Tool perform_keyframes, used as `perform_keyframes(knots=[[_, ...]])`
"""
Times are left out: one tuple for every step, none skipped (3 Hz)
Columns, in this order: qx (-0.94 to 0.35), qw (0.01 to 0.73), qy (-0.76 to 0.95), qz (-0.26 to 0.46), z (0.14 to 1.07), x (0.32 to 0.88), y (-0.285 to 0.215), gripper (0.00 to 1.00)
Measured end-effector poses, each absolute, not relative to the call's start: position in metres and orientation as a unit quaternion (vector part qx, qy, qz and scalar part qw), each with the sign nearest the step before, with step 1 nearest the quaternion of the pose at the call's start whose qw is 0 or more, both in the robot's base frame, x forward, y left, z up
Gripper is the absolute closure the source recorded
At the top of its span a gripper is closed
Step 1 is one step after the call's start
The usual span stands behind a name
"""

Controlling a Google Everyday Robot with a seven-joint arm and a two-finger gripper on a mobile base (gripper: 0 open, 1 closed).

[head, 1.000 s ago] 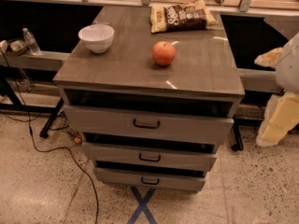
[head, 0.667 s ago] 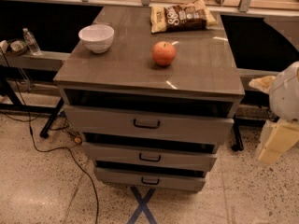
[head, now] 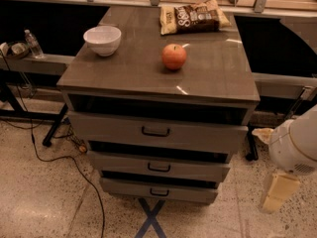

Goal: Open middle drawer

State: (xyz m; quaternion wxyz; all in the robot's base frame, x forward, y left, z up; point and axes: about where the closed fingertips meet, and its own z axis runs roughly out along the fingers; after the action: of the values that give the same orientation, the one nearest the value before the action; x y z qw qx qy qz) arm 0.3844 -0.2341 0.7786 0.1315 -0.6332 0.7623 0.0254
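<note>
The middle drawer (head: 158,166) is the mid-sized grey-brown front of the cabinet's three, with a small black bar handle (head: 159,167). It sits between the widest top drawer (head: 156,131) and the narrowest bottom drawer (head: 158,191). A dark gap shows above each front. My gripper (head: 276,195) hangs at the lower right below the white arm joint (head: 294,148). It is to the right of the cabinet, at about the height of the middle drawer, and touches nothing.
On the cabinet top (head: 124,73) are a white bowl (head: 102,39), a red apple (head: 174,56) and a chip bag (head: 193,17). A black cable (head: 74,167) runs over the floor on the left. A blue tape cross (head: 151,219) marks the floor in front. A water bottle (head: 33,43) stands on the left shelf.
My arm and gripper have moved down along the right side of the cabinet, from tabletop height to drawer height. The drawers have not moved.
</note>
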Motion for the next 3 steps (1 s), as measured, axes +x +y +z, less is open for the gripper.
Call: perform_keyframes(knots=[[-0.633, 0.130, 0.762, 0.026, 0.777, 0.383, -0.234, 0.00], [-0.610, 0.129, 0.779, 0.064, 0.735, 0.374, -0.226, 0.00], [-0.583, 0.141, 0.795, 0.091, 0.693, 0.370, -0.218, 0.00]])
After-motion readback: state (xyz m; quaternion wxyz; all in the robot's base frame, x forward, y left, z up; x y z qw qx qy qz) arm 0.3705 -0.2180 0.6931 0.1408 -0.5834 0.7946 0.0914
